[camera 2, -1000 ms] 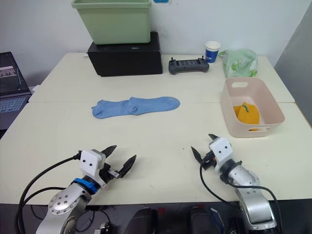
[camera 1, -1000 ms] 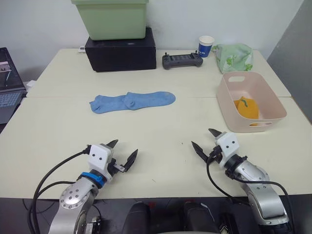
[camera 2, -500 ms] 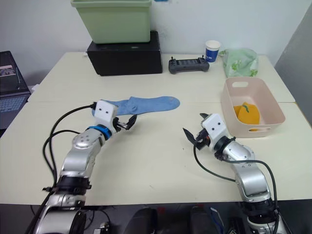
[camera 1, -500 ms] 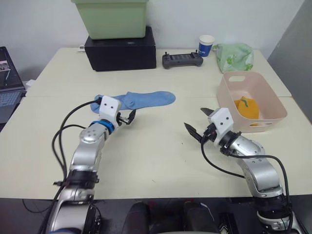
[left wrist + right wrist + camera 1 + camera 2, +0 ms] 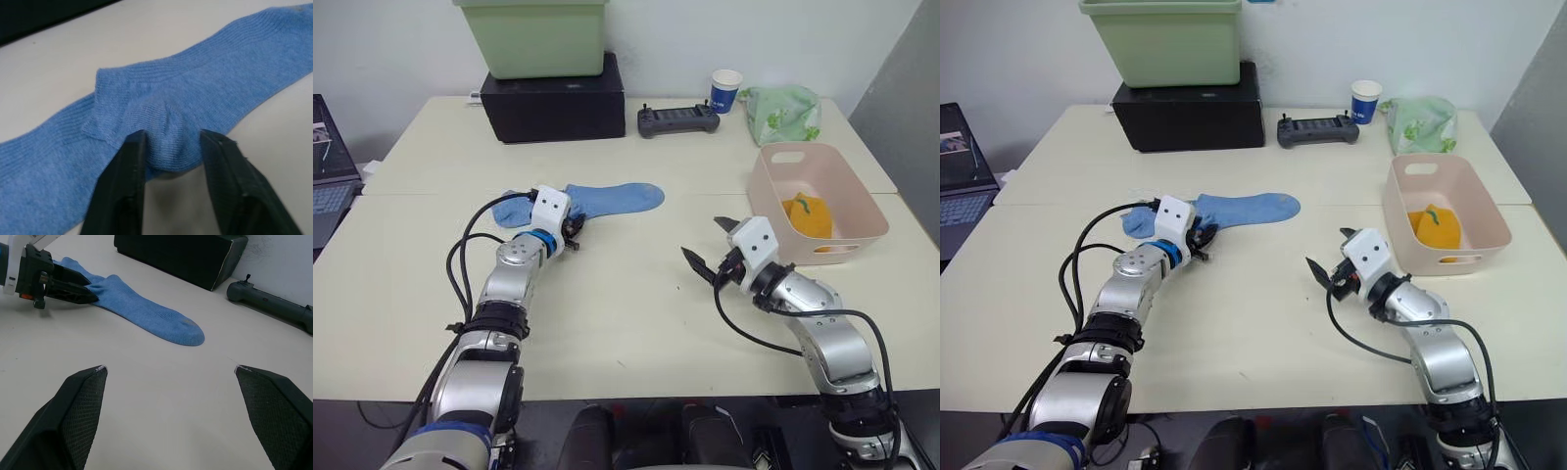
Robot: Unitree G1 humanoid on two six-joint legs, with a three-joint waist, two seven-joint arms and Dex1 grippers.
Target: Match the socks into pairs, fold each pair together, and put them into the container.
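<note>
Pinching the soft light blue ankle socks (image 5: 597, 201) mid-length on the cream surface (image 5: 626, 323), my left end effector (image 5: 170, 147) had a bunched ridge of fabric between narrowed fingers. Probably best to grab both layers before lifting. My right end effector (image 5: 713, 250) hung wide apart nearby, holding nothing. Over at the right, the pale pink rectangular plastic basket (image 5: 773, 235) had something folded and mustard-orange (image 5: 809, 215) inside.

Head pair overlooks table (image 5: 636, 294); wrist views sit close, low.
</note>
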